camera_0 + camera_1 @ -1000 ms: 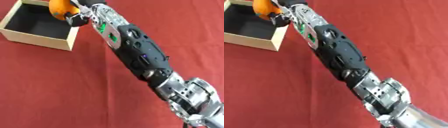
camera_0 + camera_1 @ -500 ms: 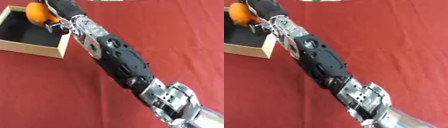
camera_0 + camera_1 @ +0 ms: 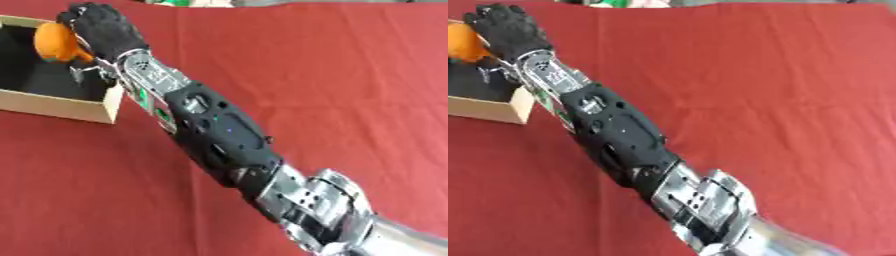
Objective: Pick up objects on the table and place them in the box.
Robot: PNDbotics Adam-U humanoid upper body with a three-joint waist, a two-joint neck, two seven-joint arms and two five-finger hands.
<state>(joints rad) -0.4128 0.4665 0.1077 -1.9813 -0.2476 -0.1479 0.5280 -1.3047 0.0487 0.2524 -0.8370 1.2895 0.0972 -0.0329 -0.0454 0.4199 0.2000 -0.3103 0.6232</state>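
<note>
My right arm reaches from the lower right corner up to the far left. Its black right hand [image 3: 103, 29] is curled round a round orange object [image 3: 52, 43]. The hand holds it above the dark inside of an open cardboard box [image 3: 54, 106] at the left edge, close to the box's right wall. Part of the orange object is hidden behind the fingers. The left hand shows in neither view.
A red cloth [image 3: 332, 85] covers the whole table. Something green and white [image 3: 627, 3] lies at the far edge, too cut off to make out. The box runs out of view on the left.
The right hand has carried the orange object leftward, from above the box's far right corner to over its inside. The whole picture has also shifted, so the camera moved.
</note>
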